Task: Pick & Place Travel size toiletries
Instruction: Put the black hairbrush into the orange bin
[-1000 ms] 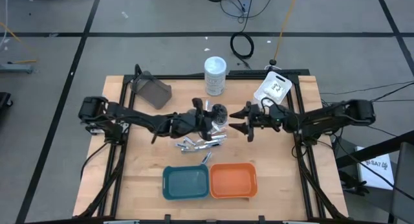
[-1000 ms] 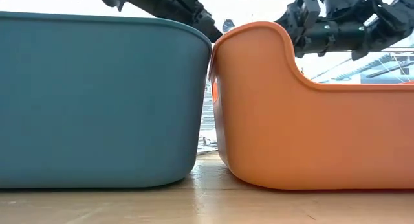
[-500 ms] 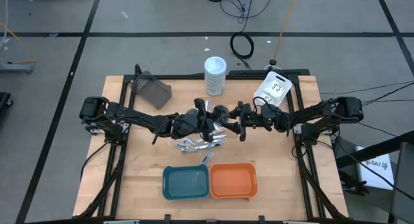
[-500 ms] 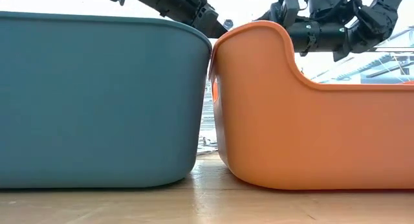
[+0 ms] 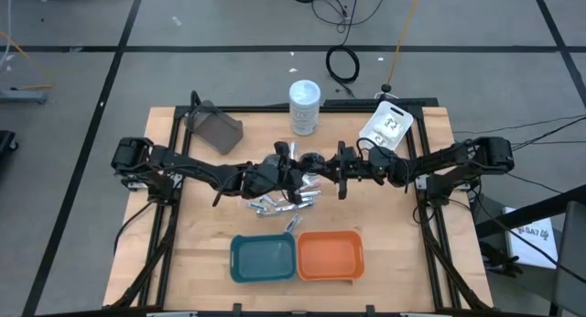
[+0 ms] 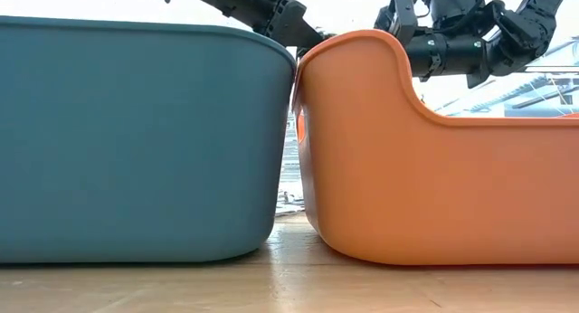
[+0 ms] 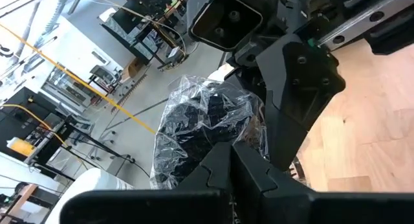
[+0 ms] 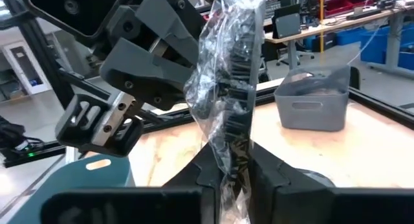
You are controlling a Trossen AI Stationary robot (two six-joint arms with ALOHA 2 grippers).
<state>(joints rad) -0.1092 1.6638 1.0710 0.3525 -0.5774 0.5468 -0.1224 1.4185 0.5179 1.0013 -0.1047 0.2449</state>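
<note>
Pinching a dark bundle in clear wrap [image 7: 206, 130] w/ both grippers at once, above the middle of the table [image 5: 206, 244]. My left gripper [image 5: 295, 173] comes in from the left side, my right gripper [image 5: 328, 170] from the right, and they meet tip to tip over the wood, behind the two trays.

Left wrist view: my own fingers [image 7: 223, 172] are pressed together on the edge of the crinkly wrap nearest that cam; the dark stuff inside bulges above them. The other arm's gripper sits just beyond the bundle, touching it.

Right wrist view: my right fingers [image 8: 262, 169] are closed on the same wrapped bundle [image 8: 226, 81], which stands up tall and thin between them, seen edge-on. Left gripper's grey body is right behind it.

Rest of the toiletries: a small heap of slim silver-white tubes [image 5: 279, 203] lies on the table just below the two grippers, towards the trays. One more thin piece [image 5: 292, 224] rests near the teal tray's back rim.

Teal tray [image 5: 263, 259] and orange tray [image 5: 330, 255] sit side by side, touching, at the near edge. Low view shows only their walls, teal [image 6: 136, 137] and orange [image 6: 434, 186], w/ both arms above the rims.

Also on the table: white-lidded jar [image 5: 305, 107] at the back centre, grey bin [image 5: 216, 130] back left, white packet w/ black print [image 5: 388, 125] back right.
</note>
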